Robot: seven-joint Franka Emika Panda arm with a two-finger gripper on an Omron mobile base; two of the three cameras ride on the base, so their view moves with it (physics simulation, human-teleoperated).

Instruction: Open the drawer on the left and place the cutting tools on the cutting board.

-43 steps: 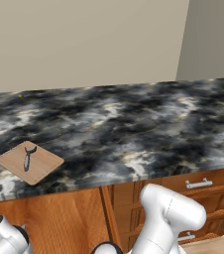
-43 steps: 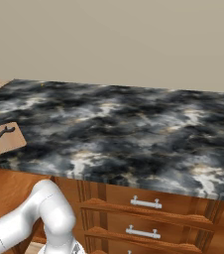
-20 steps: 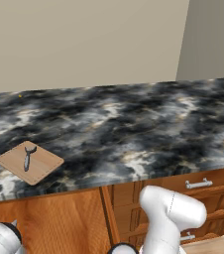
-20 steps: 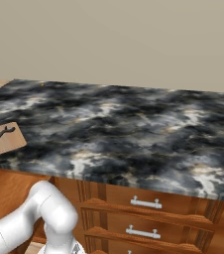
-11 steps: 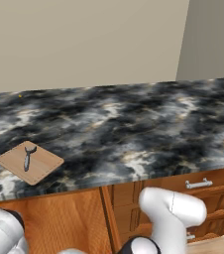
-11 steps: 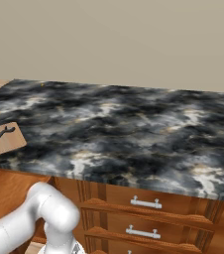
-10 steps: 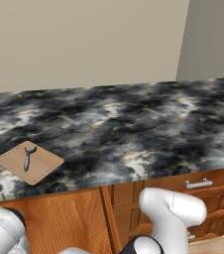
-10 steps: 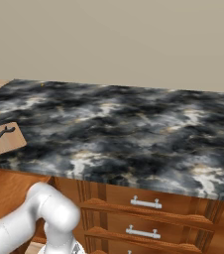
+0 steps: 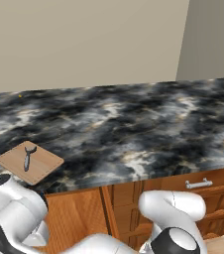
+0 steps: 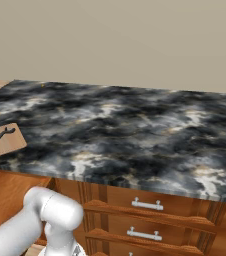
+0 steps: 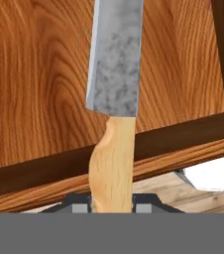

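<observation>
Gripping knife (image 11: 113, 94) by its handle, tool (image 11: 112, 204) over wood.

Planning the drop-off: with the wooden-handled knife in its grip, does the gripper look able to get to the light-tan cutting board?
Probably yes: the gripper holds the knife low by the wood cabinetry, and the cutting board on the counter edge carries only the dark peeler.

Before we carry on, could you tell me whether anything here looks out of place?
Nothing stands out: the peeler lies flat on the cutting board, and the gripper holds the knife by its handle.
</observation>
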